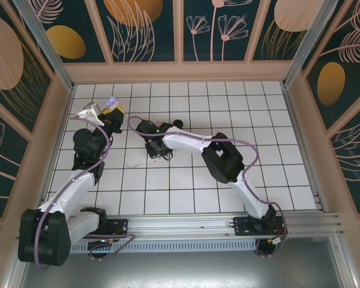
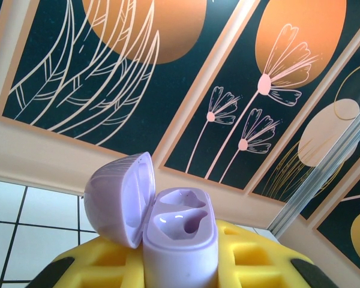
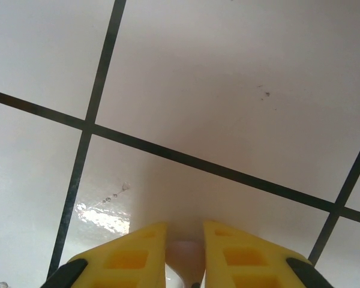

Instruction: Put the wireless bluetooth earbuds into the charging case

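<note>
**Figure: both arms over the white tiled table [image 1: 228, 180], read from the near edge outward.**

Nearest me, the two bases sit on the metal rail [image 1: 186, 223]. From the right base, the right arm [image 1: 228, 159] bends leftward to mid-table. There the right gripper [image 1: 156, 148] points down at the tiles. In its wrist view the yellow fingers [image 3: 135, 255] stand narrow and close above the floor. A small, pale pinkish earbud [image 3: 186, 259] sits in the gap between them — I read this as not yet a grip, with the fingers still part open.

Farther out, the left arm [image 1: 87, 162] reaches toward the far left of the table. The left gripper [image 1: 114, 110] is lifted off the tiles and clamped on the lower body of the lilac charging case [image 2: 181, 246]. The case stands upright, with its lid [image 2: 117, 198] hinged open to the left. Two glossy wells face up — I cannot tell whether either holds anything.

Farthest, behind the case, is the wall panel [image 2: 108, 66], dark with orange discs and line-drawn flowers.
</note>
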Available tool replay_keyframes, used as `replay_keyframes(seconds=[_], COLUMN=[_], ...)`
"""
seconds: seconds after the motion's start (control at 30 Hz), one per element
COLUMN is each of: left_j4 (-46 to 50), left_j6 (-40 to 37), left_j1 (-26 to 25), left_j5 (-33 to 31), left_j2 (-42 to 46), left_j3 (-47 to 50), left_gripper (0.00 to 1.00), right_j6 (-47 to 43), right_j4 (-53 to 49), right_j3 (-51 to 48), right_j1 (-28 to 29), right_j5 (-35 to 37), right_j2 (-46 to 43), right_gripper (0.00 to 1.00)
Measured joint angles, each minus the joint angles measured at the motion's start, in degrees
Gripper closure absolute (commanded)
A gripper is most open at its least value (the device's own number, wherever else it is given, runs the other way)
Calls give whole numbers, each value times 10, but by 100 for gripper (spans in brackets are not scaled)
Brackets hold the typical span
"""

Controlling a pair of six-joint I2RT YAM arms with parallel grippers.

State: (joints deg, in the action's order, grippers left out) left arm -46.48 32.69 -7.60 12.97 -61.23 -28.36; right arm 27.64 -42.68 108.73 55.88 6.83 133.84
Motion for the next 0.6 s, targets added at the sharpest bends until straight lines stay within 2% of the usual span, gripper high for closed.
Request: replay_keyframes(seconds=[0.3, 0.6], left_j4=[6, 17], left_j6=[-3, -18], left_j1=[0, 1], left_j5=[10, 76], left_j2=[1, 1], left_j3=[0, -13], left_gripper=[100, 100], right_j6=[0, -2], right_j4=[0, 17], right_j3=[0, -30], right_j1=[-1, -21], right_j5=[4, 23], right_j2=[-15, -155], right_gripper=[83, 83])
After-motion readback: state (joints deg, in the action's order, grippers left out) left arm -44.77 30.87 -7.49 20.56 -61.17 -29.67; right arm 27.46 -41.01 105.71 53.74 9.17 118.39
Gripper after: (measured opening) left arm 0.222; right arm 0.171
